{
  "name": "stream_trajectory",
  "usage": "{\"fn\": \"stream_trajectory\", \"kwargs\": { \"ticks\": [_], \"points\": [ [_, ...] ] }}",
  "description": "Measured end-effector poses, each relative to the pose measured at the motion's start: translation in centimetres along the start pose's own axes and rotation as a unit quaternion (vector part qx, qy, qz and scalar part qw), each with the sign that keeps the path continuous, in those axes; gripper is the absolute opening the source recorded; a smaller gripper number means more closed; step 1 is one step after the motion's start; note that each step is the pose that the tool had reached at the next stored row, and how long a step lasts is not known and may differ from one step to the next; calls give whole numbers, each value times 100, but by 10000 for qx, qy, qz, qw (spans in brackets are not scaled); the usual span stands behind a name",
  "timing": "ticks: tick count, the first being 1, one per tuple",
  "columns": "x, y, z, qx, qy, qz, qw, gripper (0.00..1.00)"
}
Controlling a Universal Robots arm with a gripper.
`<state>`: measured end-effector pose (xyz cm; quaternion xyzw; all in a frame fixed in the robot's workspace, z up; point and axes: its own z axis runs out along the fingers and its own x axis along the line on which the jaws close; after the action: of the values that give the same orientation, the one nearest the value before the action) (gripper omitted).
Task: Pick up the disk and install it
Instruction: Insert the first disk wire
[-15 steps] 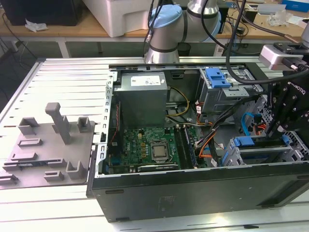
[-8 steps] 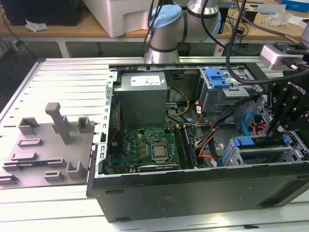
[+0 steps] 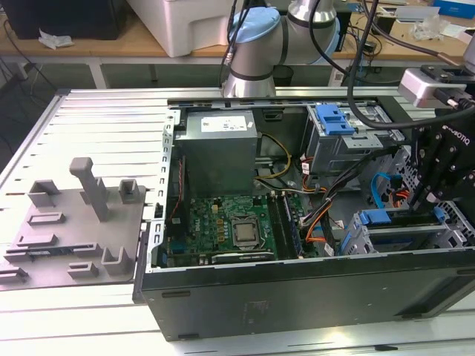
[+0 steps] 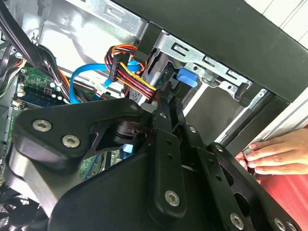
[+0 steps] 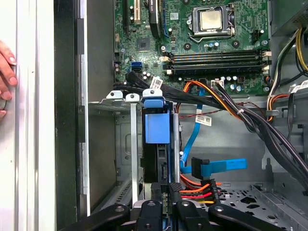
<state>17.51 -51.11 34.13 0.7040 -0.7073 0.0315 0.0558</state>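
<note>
The disk point(image 5: 161, 161) stands on edge in the metal drive cage point(image 5: 126, 144) at the front corner of the open computer case, with its blue bracket tab point(image 5: 157, 126) on the end facing the motherboard. In the exterior view the blue bracket point(image 3: 384, 217) lies along the cage at the exterior view's right. My gripper point(image 5: 169, 191) is shut, and its fingertips meet the disk's near edge. In the second wrist view my gripper point(image 4: 166, 105) points into the cage toward the blue tab point(image 4: 186, 77). My gripper point(image 3: 424, 202) hangs just above the cage.
A person's hand point(image 4: 276, 155) rests on the table's edge beside the case, and the hand point(image 5: 6, 67) also shows in the first wrist view. Blue data cables point(image 5: 216, 167) and orange-red power cables point(image 5: 197, 190) crowd the bay. A second cage with a blue tab point(image 3: 334, 119), a power supply point(image 3: 220, 144) and a motherboard point(image 3: 237, 226) fill the case.
</note>
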Motion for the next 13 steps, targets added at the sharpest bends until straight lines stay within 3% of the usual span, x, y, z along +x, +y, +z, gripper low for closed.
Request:
{"fn": "stream_trajectory", "kwargs": {
  "ticks": [7, 10, 13],
  "points": [
    [0, 0, 1, 0, -4, 0, 10000, 18],
    [9, 3, -74, 0, -2, 0, 10000, 18],
    [10, 3, -76, 0, -1, 0, 10000, 18]
  ]
}}
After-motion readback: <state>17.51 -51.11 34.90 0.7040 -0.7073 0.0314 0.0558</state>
